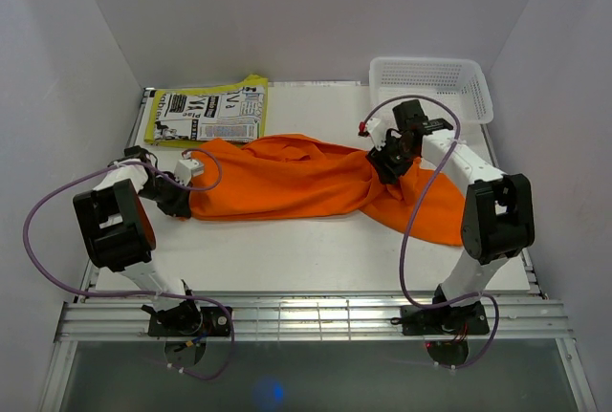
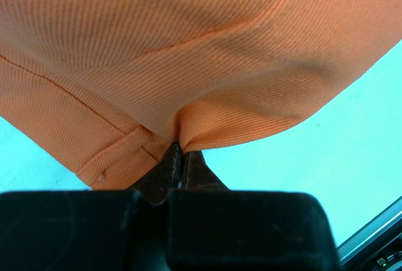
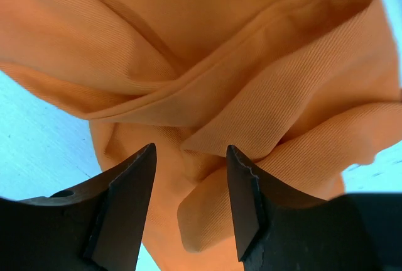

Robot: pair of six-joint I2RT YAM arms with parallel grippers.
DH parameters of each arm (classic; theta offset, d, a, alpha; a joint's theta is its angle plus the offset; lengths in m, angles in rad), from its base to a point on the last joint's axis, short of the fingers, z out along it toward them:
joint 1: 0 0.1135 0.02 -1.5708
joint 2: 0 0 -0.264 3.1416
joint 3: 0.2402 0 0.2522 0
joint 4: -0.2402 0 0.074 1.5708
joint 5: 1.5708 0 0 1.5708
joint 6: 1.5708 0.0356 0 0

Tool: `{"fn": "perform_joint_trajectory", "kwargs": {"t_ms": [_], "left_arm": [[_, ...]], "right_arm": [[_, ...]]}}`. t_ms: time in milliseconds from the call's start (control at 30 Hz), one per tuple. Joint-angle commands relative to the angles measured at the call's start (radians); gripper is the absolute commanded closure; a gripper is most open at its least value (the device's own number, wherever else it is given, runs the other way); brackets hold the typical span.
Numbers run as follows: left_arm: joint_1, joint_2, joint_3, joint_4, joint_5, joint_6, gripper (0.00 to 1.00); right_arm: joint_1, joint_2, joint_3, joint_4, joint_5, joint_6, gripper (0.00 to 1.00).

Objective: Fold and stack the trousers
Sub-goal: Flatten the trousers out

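Left claw (image 2: 181,153) pinches the trousers (image 1: 287,178) at their left end; right claw (image 3: 191,183) gapes over bunched cloth, gripping nothing. Trousers lie across the table (image 1: 316,249). Fold seemingly starting; next, right must clamp cloth

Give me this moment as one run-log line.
left gripper: shut on trousers edge | right gripper: open over bunched cloth | trousers: lying unfolded across table | fold: not yet done

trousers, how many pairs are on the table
1. The orange trousers lie across the table, stretched between the left gripper and the right gripper; no second pair shows.
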Motion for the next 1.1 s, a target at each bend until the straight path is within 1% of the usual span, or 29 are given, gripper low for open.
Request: {"fn": "perform_joint_trajectory", "kwargs": {"t_ms": [0,133,300,400,500,533,600,700,733,800,833,867,1067], "left_arm": [[0.003,-0.014,0.013,0.0,0.046,-0.011,1.0],[0.003,-0.005,0.004,0.014,0.046,-0.019,1.0],[0.003,0.004,-0.006,0.042,0.034,-0.027,1.0],[0.004,0.017,0.0,0.051,0.019,-0.036,1.0],[0.003,0.021,0.001,0.051,0.02,-0.039,1.0],[0.003,0.021,0.001,0.053,0.026,-0.042,1.0],[0.003,0.026,0.004,0.053,0.034,-0.047,1.0],[0.004,0.038,0.018,0.056,0.042,-0.062,1.0],[0.003,0.04,0.021,0.054,0.043,-0.071,1.0],[0.003,0.043,0.026,0.054,0.04,-0.074,1.0],[0.004,0.044,0.026,0.056,0.039,-0.076,1.0],[0.003,0.043,0.027,0.056,0.033,-0.079,1.0],[0.015,0.027,0.043,0.056,0.042,-0.096,1.0]], "right_arm": [[-0.012,0.002,-0.045,0.104,0.076,0.109,0.46],[-0.01,0.024,-0.102,0.147,0.134,0.123,0.46],[-0.01,0.041,-0.151,0.169,0.119,0.144,0.45],[-0.01,0.044,-0.15,0.16,0.11,0.149,0.44],[-0.01,0.013,-0.159,0.141,0.08,0.159,0.4],[-0.009,0.002,-0.171,0.141,0.083,0.161,0.39],[-0.009,0.002,-0.188,0.152,0.108,0.156,0.39],[-0.009,0.007,-0.231,0.215,0.177,0.143,0.5],[-0.009,0.01,-0.239,0.226,0.204,0.132,0.59],[-0.009,0.01,-0.254,0.252,0.221,0.12,0.7],[-0.009,0.004,-0.257,0.258,0.267,0.115,0.86],[-0.009,-0.001,-0.265,0.261,0.278,0.106,0.91],[-0.039,-0.117,-0.245,0.215,0.281,0.06,0.92]]}}
